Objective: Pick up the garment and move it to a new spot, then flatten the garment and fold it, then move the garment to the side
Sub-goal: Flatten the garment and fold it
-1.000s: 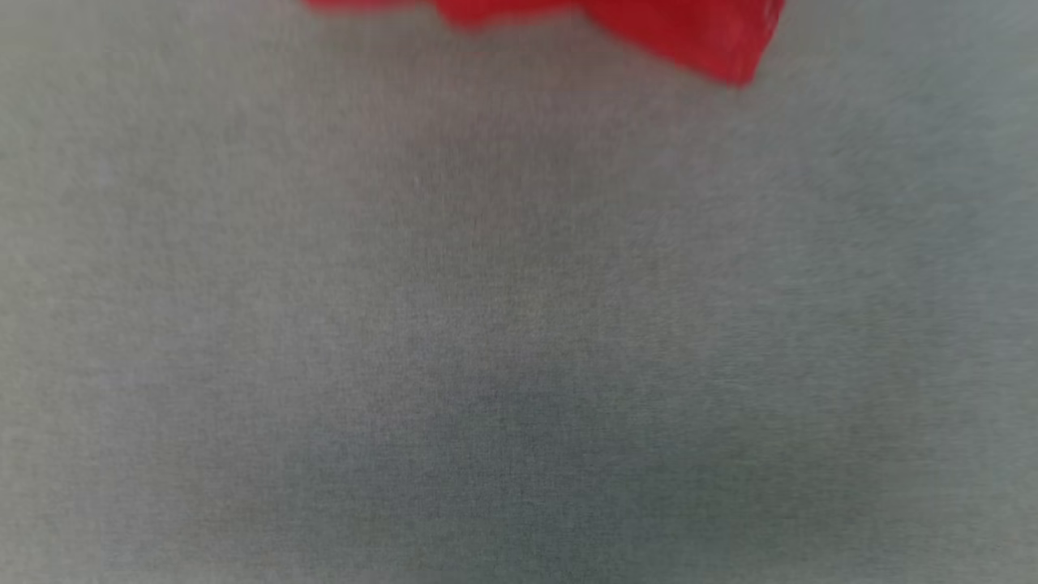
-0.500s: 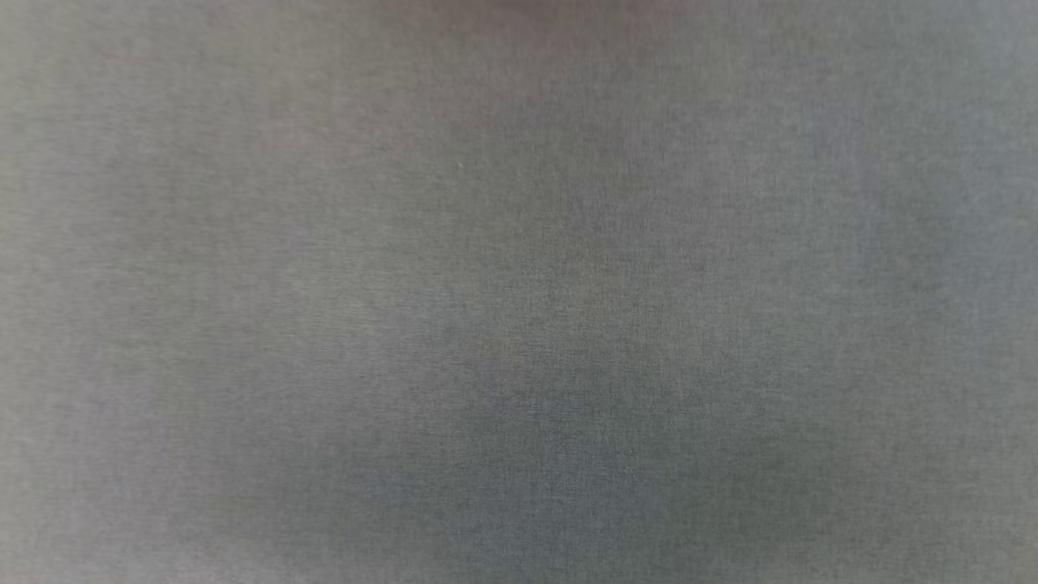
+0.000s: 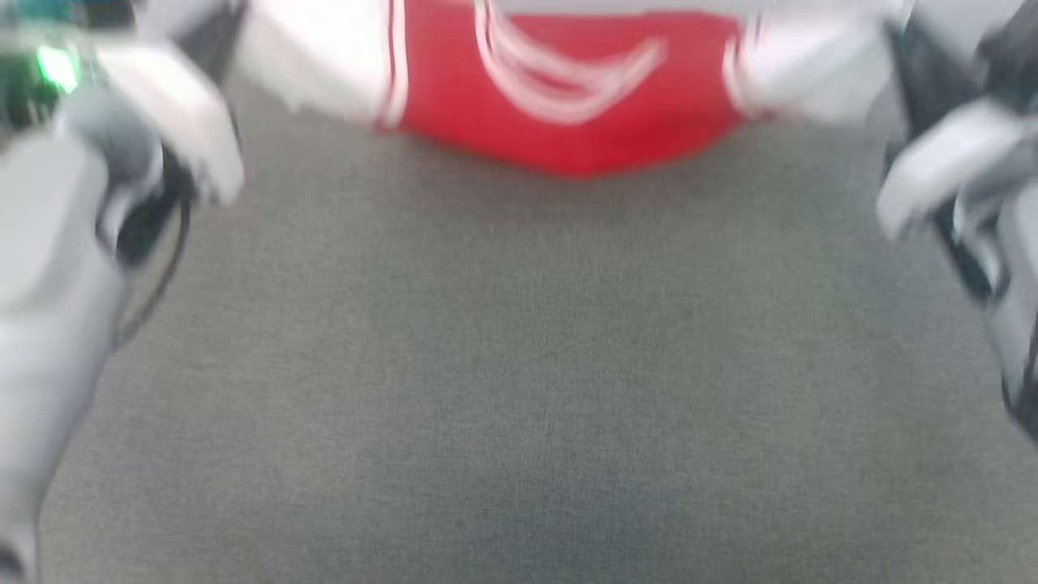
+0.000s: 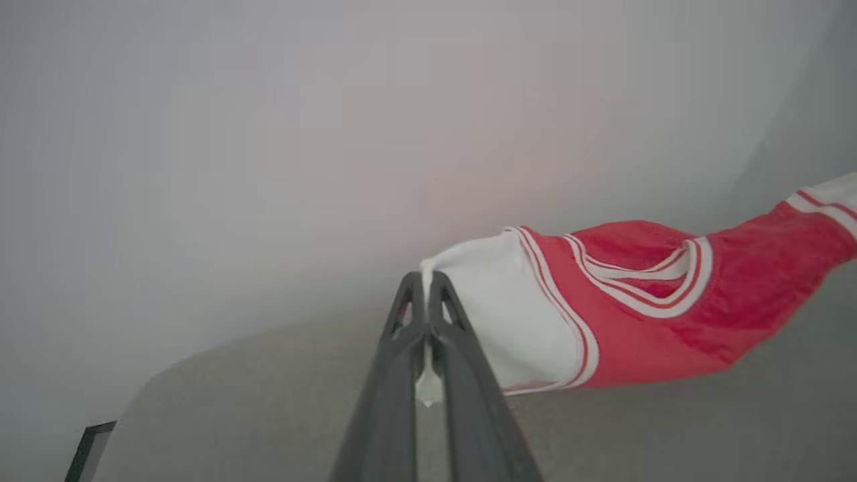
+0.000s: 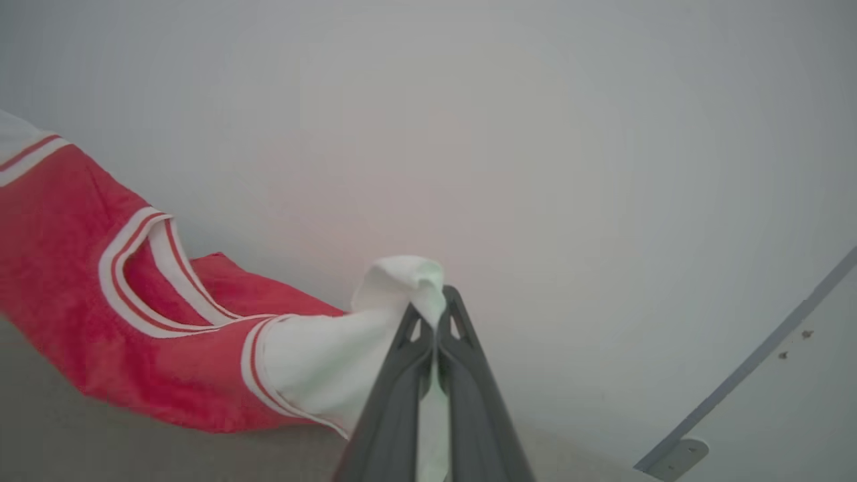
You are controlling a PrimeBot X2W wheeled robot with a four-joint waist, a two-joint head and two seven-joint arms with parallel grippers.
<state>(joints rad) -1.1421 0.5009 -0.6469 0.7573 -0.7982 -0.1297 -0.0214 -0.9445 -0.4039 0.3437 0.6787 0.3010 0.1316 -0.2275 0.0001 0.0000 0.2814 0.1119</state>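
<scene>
We find the garment stretched across the head view's top centre, seemingly clear of the grey surface; blur hampers us. Left gripper and right gripper each clamp a white corner. We advise equal tension and level lowering.

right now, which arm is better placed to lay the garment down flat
Neither left nor right has the edge. The left gripper is shut on one white end and the right gripper on the other, with the garment slung between them over the grey surface. Likely lower both together.
</scene>
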